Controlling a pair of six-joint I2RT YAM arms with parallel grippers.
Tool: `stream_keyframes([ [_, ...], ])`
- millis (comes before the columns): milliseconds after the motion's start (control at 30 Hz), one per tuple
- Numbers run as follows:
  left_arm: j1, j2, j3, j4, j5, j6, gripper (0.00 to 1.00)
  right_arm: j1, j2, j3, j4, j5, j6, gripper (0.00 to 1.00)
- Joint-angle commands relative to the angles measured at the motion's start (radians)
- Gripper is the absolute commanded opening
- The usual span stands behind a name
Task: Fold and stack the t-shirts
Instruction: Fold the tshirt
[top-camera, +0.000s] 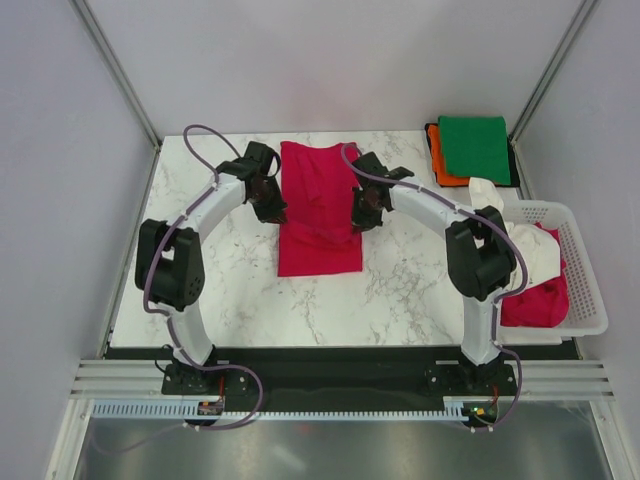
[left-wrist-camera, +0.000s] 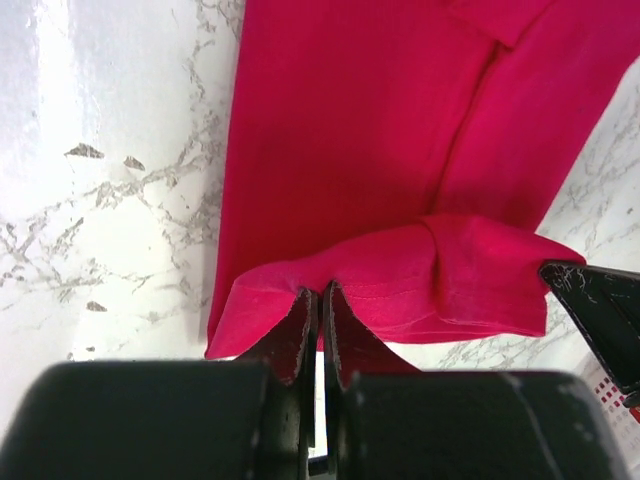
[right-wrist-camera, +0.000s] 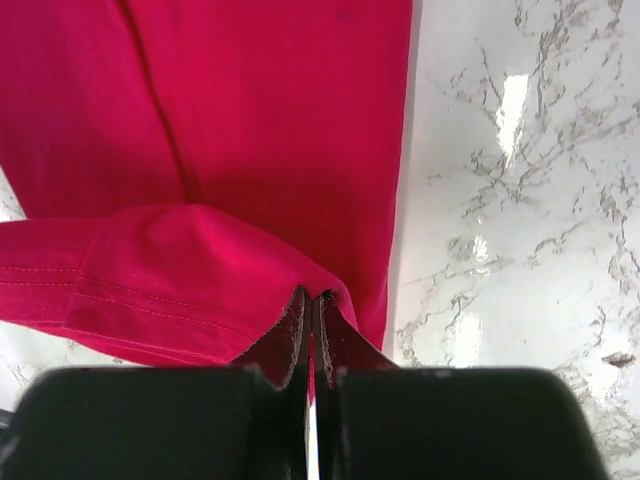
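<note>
A crimson-red t-shirt (top-camera: 318, 205) lies as a long strip on the marble table (top-camera: 230, 290), its near end lifted and carried over the rest. My left gripper (top-camera: 268, 205) is shut on the shirt's left edge (left-wrist-camera: 300, 280). My right gripper (top-camera: 364, 212) is shut on its right edge (right-wrist-camera: 250, 270). Both hold the doubled-over hem above the flat part of the shirt (left-wrist-camera: 350, 120), which also shows in the right wrist view (right-wrist-camera: 270, 100). A folded green t-shirt (top-camera: 474, 148) lies on a folded orange one (top-camera: 441, 160) at the back right.
A white slotted basket (top-camera: 580, 270) stands at the right edge, holding a white shirt (top-camera: 525, 245) and a red one (top-camera: 540, 300). The right gripper's fingertip (left-wrist-camera: 600, 300) shows at the right of the left wrist view.
</note>
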Motion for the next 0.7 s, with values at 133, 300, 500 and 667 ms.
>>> stream_keyframes([
  [133, 0.037, 0.122, 0.137, 0.039, 0.065, 0.067, 0.16, -0.044, 0.103, 0.127, -0.003, -0.04, -0.034, 0.21],
  [300, 0.098, 0.204, 0.251, -0.049, 0.099, 0.12, 0.55, -0.113, 0.152, 0.302, -0.075, -0.109, -0.065, 0.71],
  [500, 0.156, 0.089, 0.197, -0.086, 0.079, 0.173, 0.56, -0.09, -0.004, 0.194, -0.1, -0.073, -0.099, 0.71],
  [667, 0.166, -0.119, 0.001, -0.086, 0.087, 0.205, 0.56, 0.078, -0.194, 0.005, -0.034, -0.043, -0.067, 0.71],
])
